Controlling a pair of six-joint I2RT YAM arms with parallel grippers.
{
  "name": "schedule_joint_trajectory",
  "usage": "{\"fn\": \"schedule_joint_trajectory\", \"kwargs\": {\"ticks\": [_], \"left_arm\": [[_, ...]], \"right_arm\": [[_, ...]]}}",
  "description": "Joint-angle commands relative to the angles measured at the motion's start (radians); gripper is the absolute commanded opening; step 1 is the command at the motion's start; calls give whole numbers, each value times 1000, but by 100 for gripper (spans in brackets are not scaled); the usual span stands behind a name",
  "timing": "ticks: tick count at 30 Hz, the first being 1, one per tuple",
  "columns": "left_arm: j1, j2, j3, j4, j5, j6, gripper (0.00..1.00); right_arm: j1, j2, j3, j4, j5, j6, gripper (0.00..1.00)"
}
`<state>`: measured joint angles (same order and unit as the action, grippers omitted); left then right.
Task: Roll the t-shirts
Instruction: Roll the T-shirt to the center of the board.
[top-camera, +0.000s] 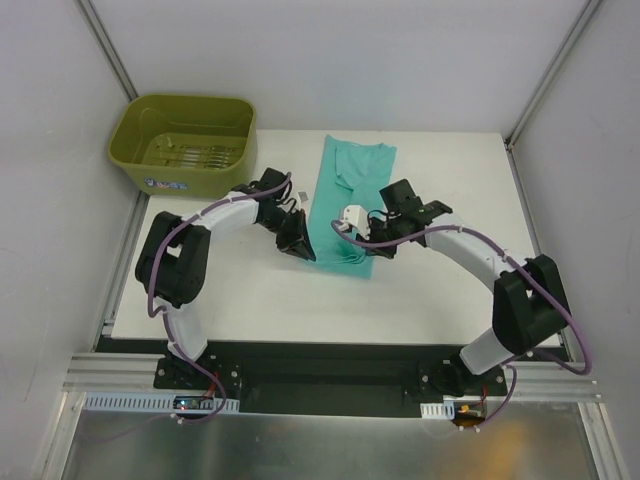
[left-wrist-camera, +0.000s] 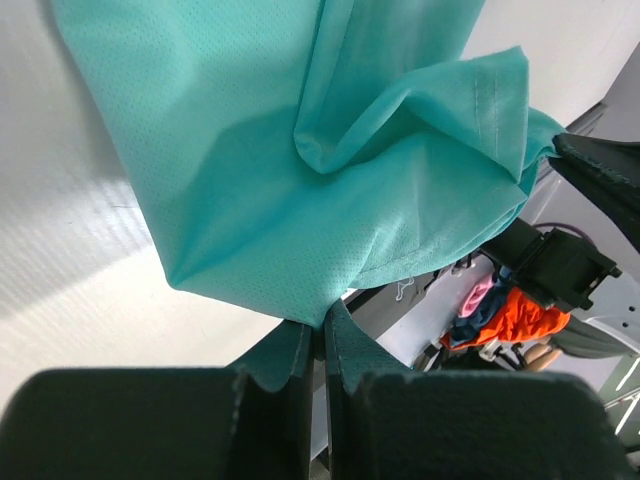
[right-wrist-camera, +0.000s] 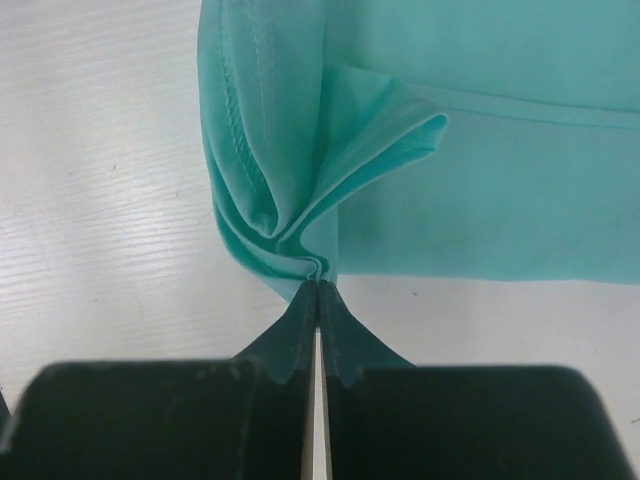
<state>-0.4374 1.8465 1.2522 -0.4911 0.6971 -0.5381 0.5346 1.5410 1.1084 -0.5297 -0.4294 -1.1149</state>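
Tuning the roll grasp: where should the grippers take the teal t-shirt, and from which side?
Probably the two near-end corners, approached from the near side, coming in low over the table. The t-shirt lies as a narrow strip running from near to far, so its near edge is where a roll would start. The left gripper and right gripper are each shut on bunched fabric there.

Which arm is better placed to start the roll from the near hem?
Left, marginally. The left end effector is shut on the t-shirt at a near corner, with the fabric drawn neatly to its tips. The right end effector is shut on a bunched fold of hem. Both hold, so a two-arm roll seems likely.
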Motion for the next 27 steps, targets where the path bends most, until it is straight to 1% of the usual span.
{"fn": "schedule_joint_trajectory", "kwargs": {"ticks": [1, 3, 6, 12, 14, 15, 16, 18, 19, 20, 23, 25, 27], "left_arm": [[22, 11, 41, -7, -1, -59, 0], [26, 23, 55, -7, 4, -60, 0], [35, 45, 75, -7, -1, -60, 6], [57, 80, 116, -9, -8, -60, 6], [66, 82, 119, -9, -13, -60, 7], [71, 82, 116, -9, -19, -63, 11], [72, 79, 116, -10, -24, -65, 26], [80, 76, 115, -12, -34, -60, 38], [81, 69, 116, -12, -36, -57, 42], [83, 63, 116, -14, -39, -53, 47], [88, 25, 125, -14, -48, -2, 50], [89, -18, 127, -15, -68, 33, 52], [88, -53, 127, -27, -83, 113, 58]], "right_arm": [[2, 37, 60, -1, 9, 12, 1], [1, 50, 68, 5, 9, 15, 1], [2, 77, 93, 8, 9, 21, 1], [2, 159, 157, 27, 12, 46, 0], [2, 183, 175, 36, 21, 50, 1], [2, 203, 186, 42, 30, 61, 1], [-1, 217, 191, 48, 49, 67, 1], [-13, 235, 199, 82, 75, 107, 7], [-15, 235, 199, 95, 119, 124, 14], [-18, 234, 200, 120, 142, 136, 26], [-35, 202, 223, 114, 172, 182, 41], [-45, 157, 238, 102, 169, 207, 45], [-47, 131, 243, 70, 166, 213, 49]]}}
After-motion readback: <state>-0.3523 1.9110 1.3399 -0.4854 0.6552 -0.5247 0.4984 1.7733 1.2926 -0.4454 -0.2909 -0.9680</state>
